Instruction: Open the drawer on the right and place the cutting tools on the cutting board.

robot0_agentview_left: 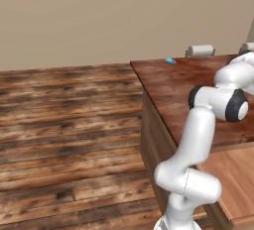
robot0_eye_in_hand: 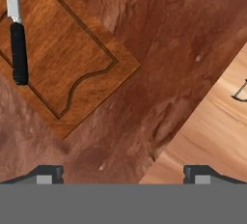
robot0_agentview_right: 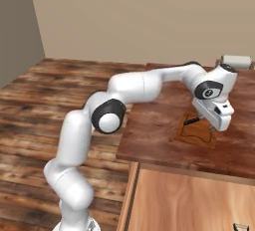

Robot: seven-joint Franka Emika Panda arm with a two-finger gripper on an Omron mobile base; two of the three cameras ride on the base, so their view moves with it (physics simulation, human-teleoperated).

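Knife on the board, our pincer spread wide with nothing in it.

In the hand view we see our pincer over the dark countertop, fingertips far apart. The knife lies on the cutting board, ahead and to the left of it. The open drawer sits to its right.

light: even, bright, no clear source | shadows: faint | glare: none | focus: slightly soft
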